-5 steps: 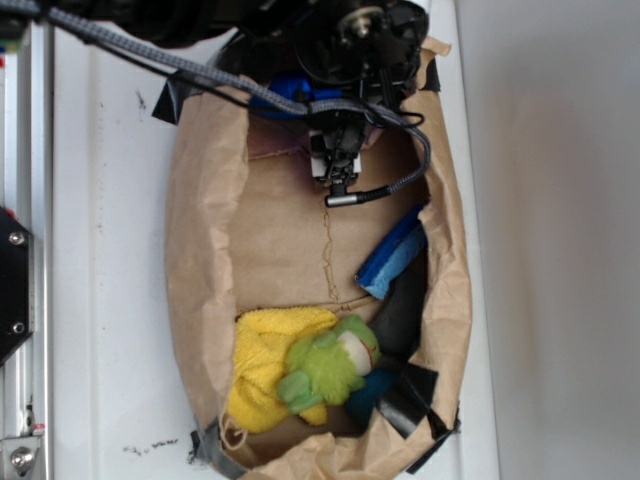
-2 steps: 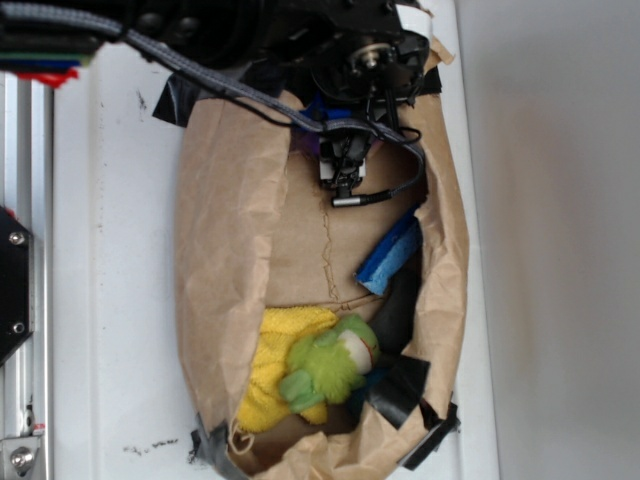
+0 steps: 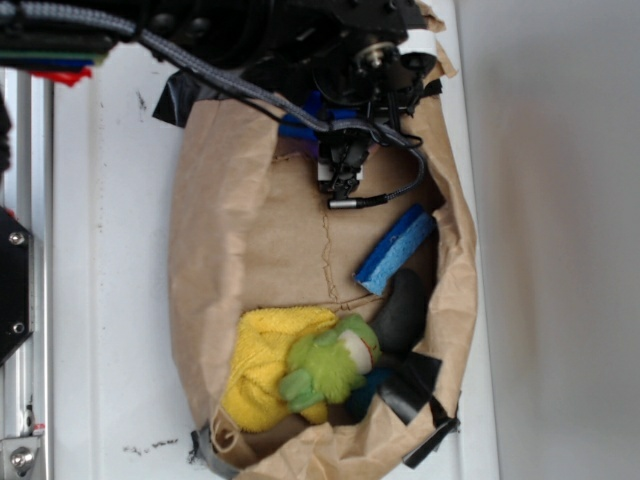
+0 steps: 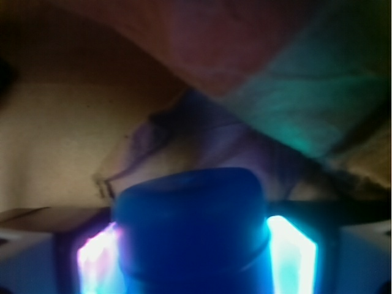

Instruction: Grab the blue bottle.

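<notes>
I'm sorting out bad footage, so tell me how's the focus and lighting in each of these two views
Exterior view: evenly lit and fairly sharp, though the arm hides most of the blue bottle in shadow. Wrist view: dim and blurry, the bottle fills the bottom, with bright glare on both sides and purple-green tints over the paper bag.

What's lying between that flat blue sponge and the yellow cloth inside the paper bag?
Nothing: in the exterior view only the creased brown floor of the brown paper bag separates the flat blue rectangular sponge from the fluffy yellow cloth.
</notes>
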You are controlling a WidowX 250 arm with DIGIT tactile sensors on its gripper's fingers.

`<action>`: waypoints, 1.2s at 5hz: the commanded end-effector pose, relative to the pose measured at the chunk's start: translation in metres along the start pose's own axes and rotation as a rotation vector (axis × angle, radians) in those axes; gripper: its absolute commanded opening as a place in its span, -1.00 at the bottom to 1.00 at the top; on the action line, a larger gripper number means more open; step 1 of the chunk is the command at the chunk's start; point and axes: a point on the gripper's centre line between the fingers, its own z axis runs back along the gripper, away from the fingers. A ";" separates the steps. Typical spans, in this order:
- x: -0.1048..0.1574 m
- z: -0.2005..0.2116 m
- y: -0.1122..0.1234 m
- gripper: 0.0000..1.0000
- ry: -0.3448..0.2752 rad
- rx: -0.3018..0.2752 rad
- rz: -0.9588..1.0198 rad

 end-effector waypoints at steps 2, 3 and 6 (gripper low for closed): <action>-0.011 0.066 -0.003 -1.00 -0.023 -0.140 -0.004; -0.025 0.106 -0.017 -1.00 -0.011 -0.217 -0.053; -0.038 0.173 -0.062 -1.00 -0.087 -0.222 -0.047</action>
